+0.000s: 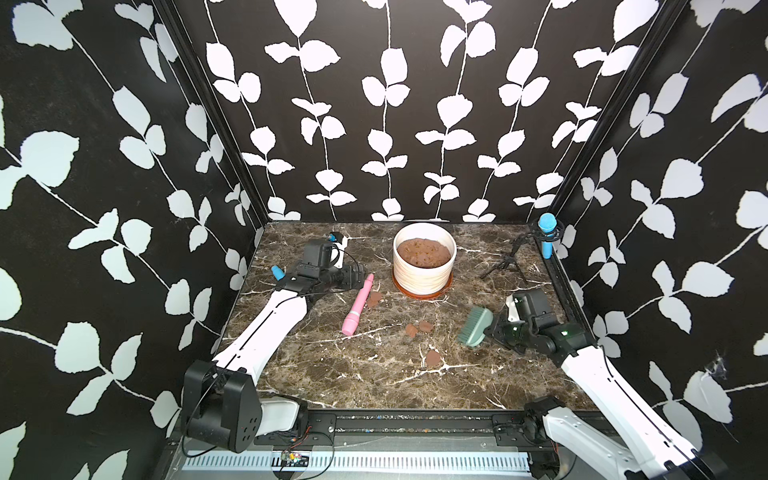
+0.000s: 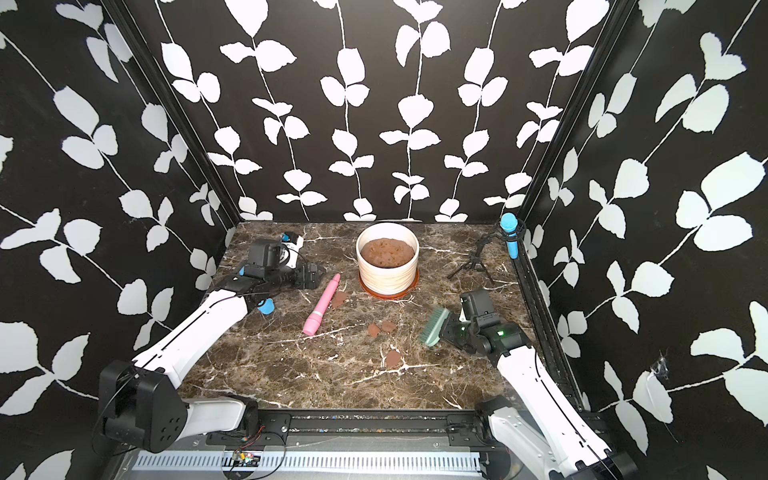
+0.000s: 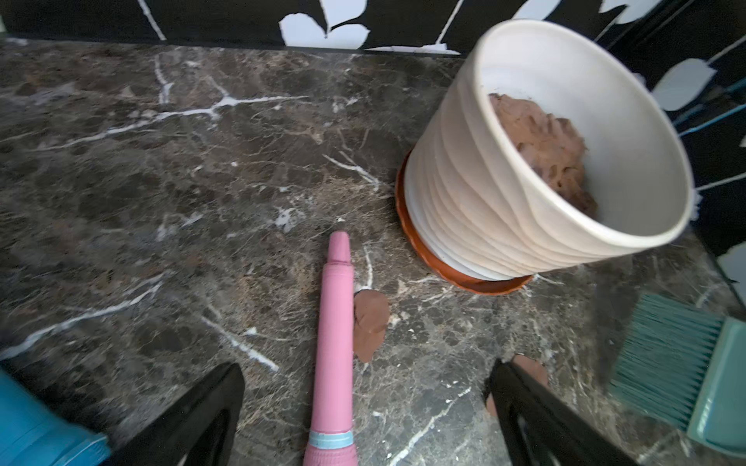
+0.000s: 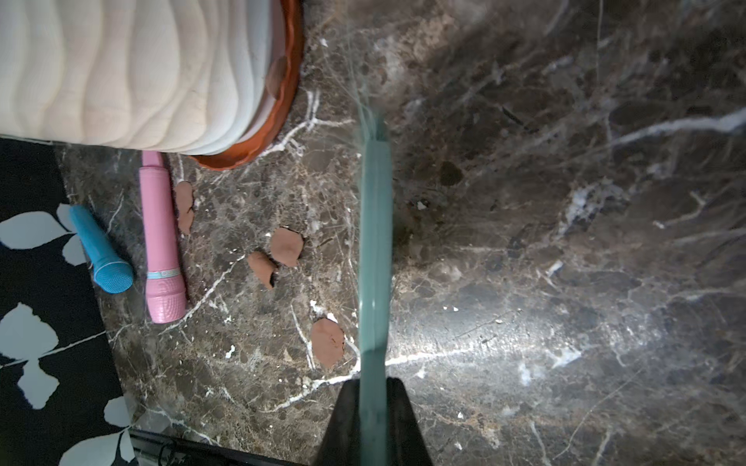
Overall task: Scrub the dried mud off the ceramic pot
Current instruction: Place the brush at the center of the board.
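Centrally, toward the rear of the dark brown, white-veined marble tabletop [image 1: 332, 374], the round cream-white ribbed ceramic pot [image 1: 424, 270] stands upright on its terracotta-orange saucer [image 1: 422, 293]. A lumpy brown soil mass [image 1: 423, 251] fills the pot to below the rim.

Flat reddish-brown chips of dried mud [image 1: 433, 357] lie loose on the tabletop in front of the pot. One chip [image 1: 374, 298] lies just beside a pink toy microphone, and two chips [image 1: 411, 331] lie close together nearer the middle. In the right wrist view a similar brownish patch [image 4: 277, 74] shows at the foot of the pot wall, against the saucer rim.

The right gripper [image 1: 493, 330] has its jaws closed on the back of a teal-green plastic scrubbing brush [image 1: 476, 326]. It holds the brush to the front right of the pot and apart from it, with the bristles turned toward the middle of the table.

The left gripper [image 1: 359, 276] is to the left of the pot, its black fingers [image 3: 218, 399] spread wide and holding nothing. In the left wrist view the pink microphone lies on the tabletop between them, ungrasped.

A blue toy microphone [image 4: 101, 250] lies near the table's left edge. A second blue microphone [image 1: 547, 235] is mounted at the rear right corner, beside a small black tripod [image 1: 505, 264].
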### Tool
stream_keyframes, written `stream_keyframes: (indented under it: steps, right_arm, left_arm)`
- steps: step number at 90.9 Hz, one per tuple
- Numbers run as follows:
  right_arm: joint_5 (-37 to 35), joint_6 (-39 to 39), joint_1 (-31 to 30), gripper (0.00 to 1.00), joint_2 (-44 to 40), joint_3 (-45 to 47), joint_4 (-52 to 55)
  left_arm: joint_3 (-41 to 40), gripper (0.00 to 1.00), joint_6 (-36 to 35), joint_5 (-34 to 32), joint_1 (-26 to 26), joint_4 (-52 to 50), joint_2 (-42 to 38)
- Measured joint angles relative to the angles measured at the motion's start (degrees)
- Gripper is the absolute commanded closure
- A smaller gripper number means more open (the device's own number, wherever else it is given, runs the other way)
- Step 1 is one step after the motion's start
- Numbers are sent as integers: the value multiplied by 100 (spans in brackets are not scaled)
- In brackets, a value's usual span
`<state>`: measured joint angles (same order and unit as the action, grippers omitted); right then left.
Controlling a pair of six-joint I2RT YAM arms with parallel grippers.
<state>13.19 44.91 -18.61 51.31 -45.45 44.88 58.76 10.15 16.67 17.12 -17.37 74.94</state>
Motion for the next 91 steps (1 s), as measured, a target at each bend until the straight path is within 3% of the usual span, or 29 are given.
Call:
stream_keyframes:
  steps: [13,32,44,54,74,84,91]
  right_arm:
    - [-468,-848,0,100,131,-949,463]
    - [-579,-1635,22,100,369,-1803,841]
    - [-525,-1926,24,100,409,-2083,1084]
    - [-525,-2144,24,100,407,-2227,1309]
    - [-671,-1978,24,100,321,-1982,1325]
    - [-487,-1416,63,100,260,-1263,892]
    - [-4,-1021,247,100,310,-616,365]
  left_arm:
    - [413,2,-638,1397,229,203,245]
    - [2793,2,-3639,2603,1281,-1137,1530]
    - [3746,7,-4750,2806,1360,-1862,2452]
    - [4500,9,-5436,2577,1375,-2566,3351]
    - [4833,2,-5733,2129,1449,-3060,4146]
    - [4286,1,-5073,1829,1475,-2623,3674]
    - [3458,1,-4474,1567,1478,-2081,2903]
